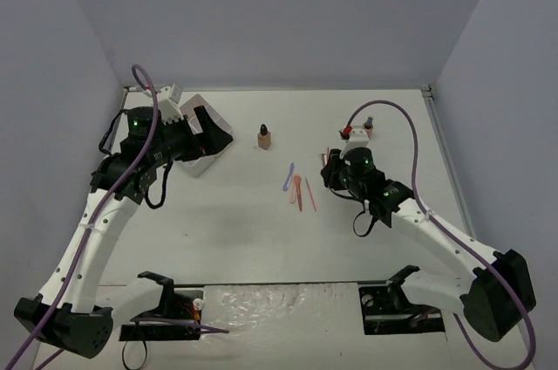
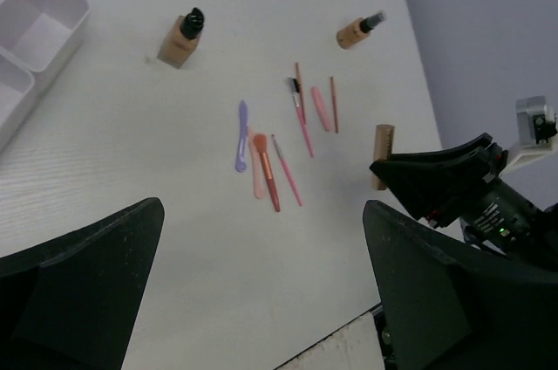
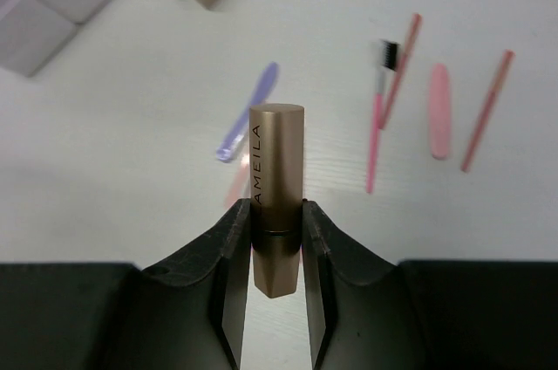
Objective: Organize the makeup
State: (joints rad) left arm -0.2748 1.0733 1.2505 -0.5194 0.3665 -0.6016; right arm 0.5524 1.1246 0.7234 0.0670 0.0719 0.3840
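Makeup: scattered loose over the pale table [image 1: 218,239], well apart from the white four-compartment plastic box [image 2: 44,21] at the far left. Nearest that box, one tan dark-capped bottle [image 1: 263,136]; toward the far right, a second tan bottle [image 2: 359,31]. Judged stiff, heavier than the rest, probably slick and breakable; best taken across the body, below the cap. Clamped at mid-length between the right arm's fingers [image 3: 231,239], apparently clear of the table: a gold metallic lipstick tube [image 3: 276,169]. Judged light, rigid and smooth, apt to swivel or slip. Left arm's fingers [image 2: 78,283]: spread wide, gripped nothing. Between the bottles, flat on the table, thin pink, red and purple sticks [image 2: 241,136]. Judged featherlight, awkward to pinch; likely wanted a low grasp across the middle.
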